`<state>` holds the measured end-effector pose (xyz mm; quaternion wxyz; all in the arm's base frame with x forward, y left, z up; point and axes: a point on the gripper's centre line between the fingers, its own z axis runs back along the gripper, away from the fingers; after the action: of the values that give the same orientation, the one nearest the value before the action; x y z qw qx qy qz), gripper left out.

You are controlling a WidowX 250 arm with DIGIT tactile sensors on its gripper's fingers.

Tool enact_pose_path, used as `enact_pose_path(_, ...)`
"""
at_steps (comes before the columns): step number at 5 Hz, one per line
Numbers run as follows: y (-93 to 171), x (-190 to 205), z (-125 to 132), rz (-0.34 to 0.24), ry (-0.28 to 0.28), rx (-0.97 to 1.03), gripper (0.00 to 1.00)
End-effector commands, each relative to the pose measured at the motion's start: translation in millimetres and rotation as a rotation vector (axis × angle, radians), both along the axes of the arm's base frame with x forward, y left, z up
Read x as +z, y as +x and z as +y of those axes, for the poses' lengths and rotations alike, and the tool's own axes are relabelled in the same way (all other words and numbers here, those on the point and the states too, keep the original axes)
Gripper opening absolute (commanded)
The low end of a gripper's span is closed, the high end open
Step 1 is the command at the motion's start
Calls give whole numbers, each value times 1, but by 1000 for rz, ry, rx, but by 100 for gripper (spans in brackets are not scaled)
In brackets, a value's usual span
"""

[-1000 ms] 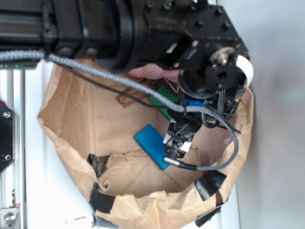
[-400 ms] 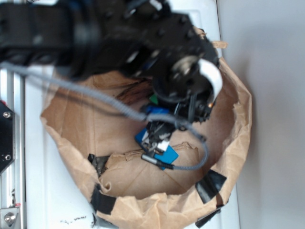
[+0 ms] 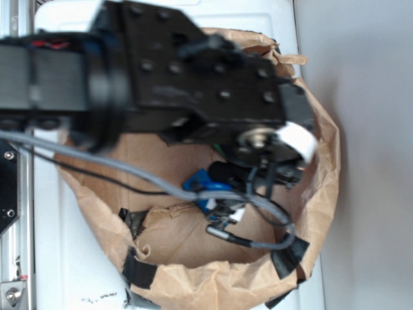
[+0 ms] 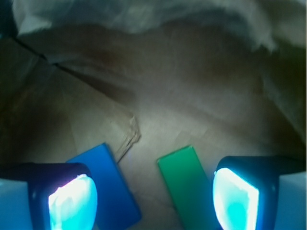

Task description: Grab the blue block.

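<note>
Two flat slabs of about the same size lie on the floor of the brown paper bag point(image 4: 158, 96): the bright blue rectangular block point(image 4: 112, 184) sits at the left finger point(image 4: 72, 201), the green rectangular slab point(image 4: 184, 184) nearer the right one. The black gripper point(image 4: 153, 199) hangs spread wide, holding nothing. Honestly it looks off-centre, so closing here could pinch the green slab too, or just shove the blue block aside.

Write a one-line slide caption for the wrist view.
Open claw inside the brown paper bag, blue block by one finger, green slab by the other.
</note>
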<state>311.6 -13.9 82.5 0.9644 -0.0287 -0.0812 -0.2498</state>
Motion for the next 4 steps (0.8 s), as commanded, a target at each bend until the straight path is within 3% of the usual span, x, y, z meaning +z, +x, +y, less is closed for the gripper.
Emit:
enact_pose_path(1, -14, -13, -12, -28, 28, -94, 100)
enact_pose_path(4, -24, -38, -18, -21, 31, -109, 100)
